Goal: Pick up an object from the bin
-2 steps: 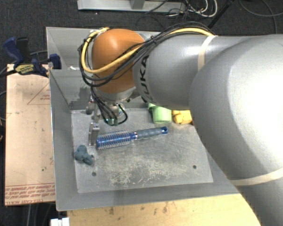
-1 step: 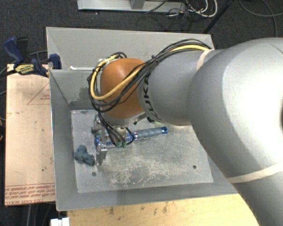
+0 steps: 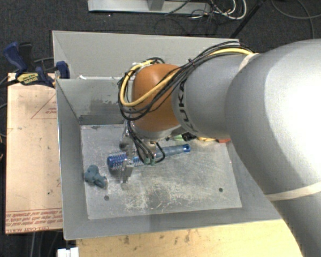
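Brush, blue, lies across the middle of the bin floor. Its bristled head points to the view's left and its slim handle runs off right and slightly back.

Gripper is low over the head end, just right of the bristles. Open or closed: cannot tell, as the orange wrist cover and cable loops hide it. Contact with the brush: cannot tell either.

Handling, as a judgement:
- Looks light, with a stiff plastic handle and a springy head.
- Bristles would give under pressure and let it twist, so they make a poor hold.
- The neck or handle looks better, closing across the narrow width.
- A smooth, round handle may roll or slip on the metal, so it calls for a square, centred pinch.
- Held near the head, the long handle could droop.

Nearby:
- A small grey-blue lump sits left and a little forward of the brush, apart from it.
- A few coloured bits, green and orange, lie at the back, half under the arm.

Bin floor is flat grey metal, scuffed and dusty, with bare space toward the front and right. Sloped walls rise on the left and at the back, well clear of the brush. Outside the bin are dark carpet and loose cables at the back.
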{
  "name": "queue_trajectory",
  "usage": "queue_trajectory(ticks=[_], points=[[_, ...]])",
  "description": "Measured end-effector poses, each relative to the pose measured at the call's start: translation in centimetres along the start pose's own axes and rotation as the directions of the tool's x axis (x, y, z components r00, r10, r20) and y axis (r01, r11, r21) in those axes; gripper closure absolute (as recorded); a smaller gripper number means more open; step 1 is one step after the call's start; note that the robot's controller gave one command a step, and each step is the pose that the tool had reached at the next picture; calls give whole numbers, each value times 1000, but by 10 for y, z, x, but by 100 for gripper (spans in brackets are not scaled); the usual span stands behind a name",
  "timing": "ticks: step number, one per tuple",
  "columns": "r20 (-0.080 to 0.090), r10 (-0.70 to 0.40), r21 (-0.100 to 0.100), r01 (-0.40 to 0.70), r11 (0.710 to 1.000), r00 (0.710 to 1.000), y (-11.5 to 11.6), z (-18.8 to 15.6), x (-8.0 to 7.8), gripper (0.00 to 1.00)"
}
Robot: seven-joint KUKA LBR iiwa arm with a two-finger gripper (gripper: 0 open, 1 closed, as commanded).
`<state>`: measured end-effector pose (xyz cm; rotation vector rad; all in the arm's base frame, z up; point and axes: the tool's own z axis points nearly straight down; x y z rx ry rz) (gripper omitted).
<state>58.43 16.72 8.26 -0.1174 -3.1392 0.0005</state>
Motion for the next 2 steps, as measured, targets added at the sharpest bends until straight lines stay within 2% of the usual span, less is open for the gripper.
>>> queue_trajectory(ticks=[1, 2], points=[[0, 0, -2, 0, 1000, 1000, 1, 0, 0, 100], [9, -55, -4, 55, 998, 998, -1, -142, 0, 100]])
